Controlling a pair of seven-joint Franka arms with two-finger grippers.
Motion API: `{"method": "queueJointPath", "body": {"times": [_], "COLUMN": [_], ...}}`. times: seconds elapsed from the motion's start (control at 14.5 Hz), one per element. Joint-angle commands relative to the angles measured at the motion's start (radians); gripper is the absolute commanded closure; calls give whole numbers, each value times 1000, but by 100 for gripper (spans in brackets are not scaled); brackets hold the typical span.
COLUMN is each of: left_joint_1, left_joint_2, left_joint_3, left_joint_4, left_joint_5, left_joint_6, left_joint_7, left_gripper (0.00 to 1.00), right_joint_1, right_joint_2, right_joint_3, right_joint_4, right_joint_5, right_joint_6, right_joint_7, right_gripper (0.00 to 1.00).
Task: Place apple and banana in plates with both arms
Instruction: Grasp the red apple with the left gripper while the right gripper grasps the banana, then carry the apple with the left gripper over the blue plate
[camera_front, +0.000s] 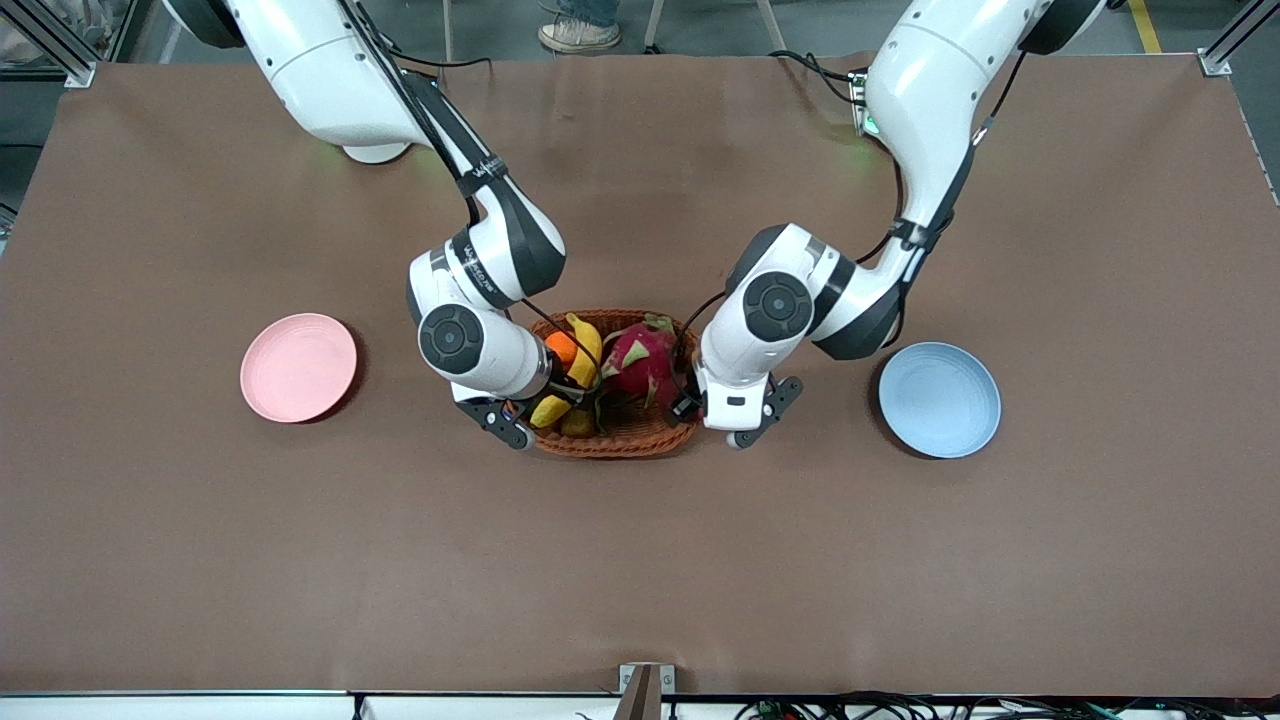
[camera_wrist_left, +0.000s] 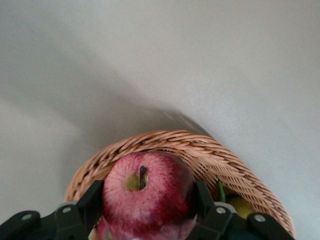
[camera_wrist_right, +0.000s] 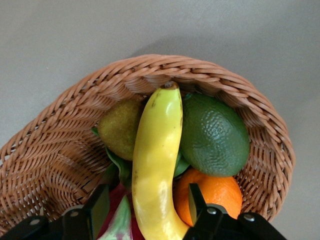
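The apple (camera_wrist_left: 150, 182), dark red with a stem, sits between my left gripper's (camera_wrist_left: 148, 204) fingers (camera_wrist_left: 94, 201), which press on both its sides over the wicker basket (camera_wrist_left: 210, 155). In the front view that gripper (camera_front: 690, 402) is at the basket's end toward the left arm, and the apple is hidden under the hand. My right gripper (camera_wrist_right: 146, 206) is open astride the yellow banana (camera_wrist_right: 156, 155), with a gap on each side. It reaches into the basket's other end (camera_front: 548, 398), where the banana (camera_front: 586, 348) shows. The pink plate (camera_front: 298, 367) and the blue plate (camera_front: 939, 399) lie empty.
The basket (camera_front: 620, 440) stands mid-table between the plates. It also holds a pink dragon fruit (camera_front: 640, 362), an orange (camera_wrist_right: 216, 196), a green fruit (camera_wrist_right: 215, 135) and a pear (camera_wrist_right: 119, 129). The brown cloth (camera_front: 640, 580) is bare nearer the front camera.
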Motion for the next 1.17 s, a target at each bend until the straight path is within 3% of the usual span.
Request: {"method": "queueJointPath", "body": {"times": [0.0,0.21,0.62,0.89,1.1], "left_joint_1": [55,138,270,391,501], "left_joint_2": [-115,-157,-197,-198,-171], "left_joint_3": [6,5,5,-1,-7], "left_joint_4": [-29,-57,-209,-298,-360], "left_joint_5": [12,164,371,400,385], "left_joint_6": [-120,-228,-228,-185,-71], "left_joint_7": [44,190,354,512,658], "left_gripper": [90,92,92,91,86], "right_joint_1": [7,5,5,7,7], "right_joint_2": [19,35,48,51,60], "right_joint_3": [-7,-9,-7,-9,-9], "right_joint_4": [16,16,16,16,16], "right_joint_5": [19,18,19,22,24], "right_joint_6": [15,17,17,17,17], "right_joint_7": [7,4,9,10,10], "right_gripper": [30,32,32,36,39]}}
